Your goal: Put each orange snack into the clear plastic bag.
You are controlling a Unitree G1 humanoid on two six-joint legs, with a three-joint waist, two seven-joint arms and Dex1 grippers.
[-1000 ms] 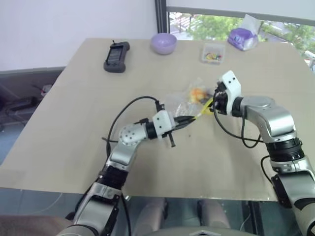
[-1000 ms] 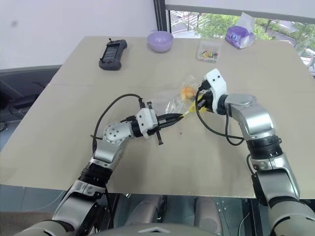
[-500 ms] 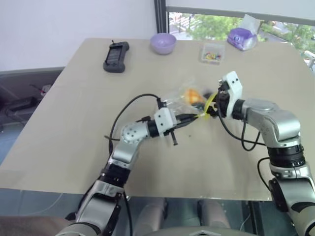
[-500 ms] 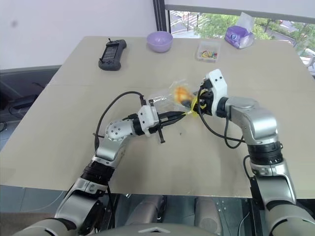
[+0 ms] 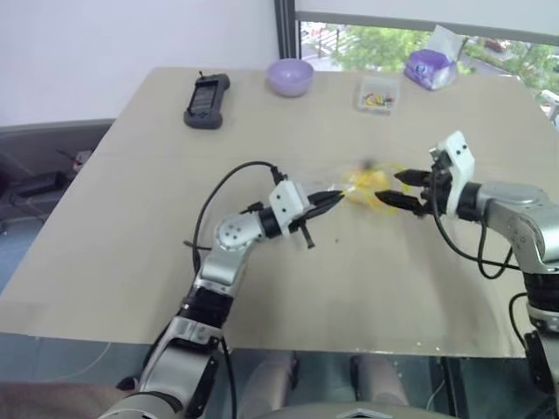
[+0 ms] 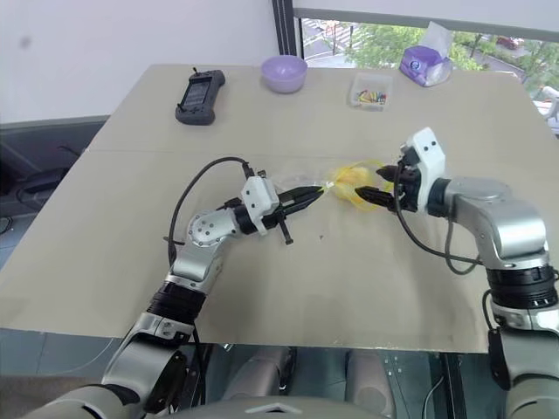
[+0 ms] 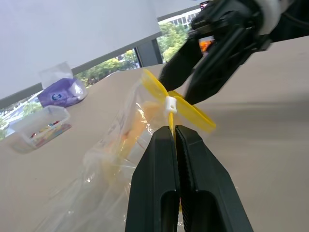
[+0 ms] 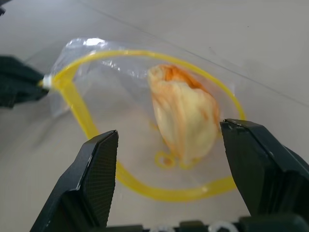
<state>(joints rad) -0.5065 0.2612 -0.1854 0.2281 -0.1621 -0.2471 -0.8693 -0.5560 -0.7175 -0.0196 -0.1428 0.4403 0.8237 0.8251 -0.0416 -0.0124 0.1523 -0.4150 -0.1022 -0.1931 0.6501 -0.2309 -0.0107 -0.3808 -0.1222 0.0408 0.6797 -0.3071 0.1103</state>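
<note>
We see a bright, evenly lit scene, daylight coming from the window (image 5: 419, 39) at the far edge of the table (image 5: 131, 218). The greenery outside is somewhat washed out. Shadows on the tabletop are soft and faint. In the head views the clear plastic bag (image 5: 345, 188) and the orange snack (image 5: 367, 181) smear into a yellow blur, while the rest stays sharp. In the left wrist view the left gripper (image 7: 175, 133) is crisp, the right gripper (image 7: 212, 43) dark against the light. The right wrist view shows the snack slightly blurred, with small glints on the crinkled plastic
</note>
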